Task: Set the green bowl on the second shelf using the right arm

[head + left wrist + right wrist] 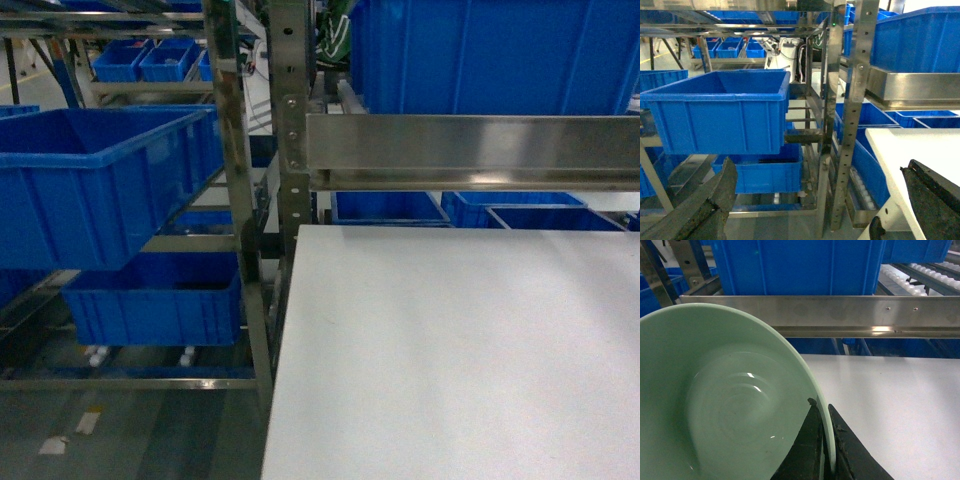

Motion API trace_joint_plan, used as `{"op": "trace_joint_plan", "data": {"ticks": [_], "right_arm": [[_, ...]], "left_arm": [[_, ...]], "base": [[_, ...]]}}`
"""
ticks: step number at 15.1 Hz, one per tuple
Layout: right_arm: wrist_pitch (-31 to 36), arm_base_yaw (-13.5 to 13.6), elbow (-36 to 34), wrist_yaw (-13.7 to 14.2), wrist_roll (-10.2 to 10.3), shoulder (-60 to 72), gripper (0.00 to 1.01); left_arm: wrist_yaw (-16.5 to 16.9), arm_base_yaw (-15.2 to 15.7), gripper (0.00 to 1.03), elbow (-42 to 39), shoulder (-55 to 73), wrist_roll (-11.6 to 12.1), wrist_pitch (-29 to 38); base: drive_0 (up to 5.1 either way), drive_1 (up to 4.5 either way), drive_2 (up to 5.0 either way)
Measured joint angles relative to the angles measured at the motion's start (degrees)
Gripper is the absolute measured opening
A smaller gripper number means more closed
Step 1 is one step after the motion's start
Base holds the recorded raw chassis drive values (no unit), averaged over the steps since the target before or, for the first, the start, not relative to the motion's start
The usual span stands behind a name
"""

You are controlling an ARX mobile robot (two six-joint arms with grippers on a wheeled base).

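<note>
Green bowl (725, 405): pale mint, smooth, glossy inside, tilted w/ open side toward right wrist cam, rim pinched betw. right gripper (824, 440) fingers. Held above white tabletop (890, 405), just in front of & below second shelf (840, 315) steel front rail.

Blue crates (90, 180) are sitting on steel racks (232, 190) that are filling the room. A white table (450, 350) is standing in front. Overhead light is glinting off a steel rail (470, 150) and grey floor (130, 435).
</note>
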Motion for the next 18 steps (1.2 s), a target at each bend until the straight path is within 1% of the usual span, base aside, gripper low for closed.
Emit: {"op": "trace_joint_plan", "data": {"ticks": [18], "right_arm": [[0.1, 0.0, -0.1, 0.1, 0.0, 0.0, 0.02]], "left_arm": [[0.0, 0.0, 0.98, 0.0, 0.0, 0.0, 0.0]], "base": [[-4.9, 2.43, 2.4]]}}
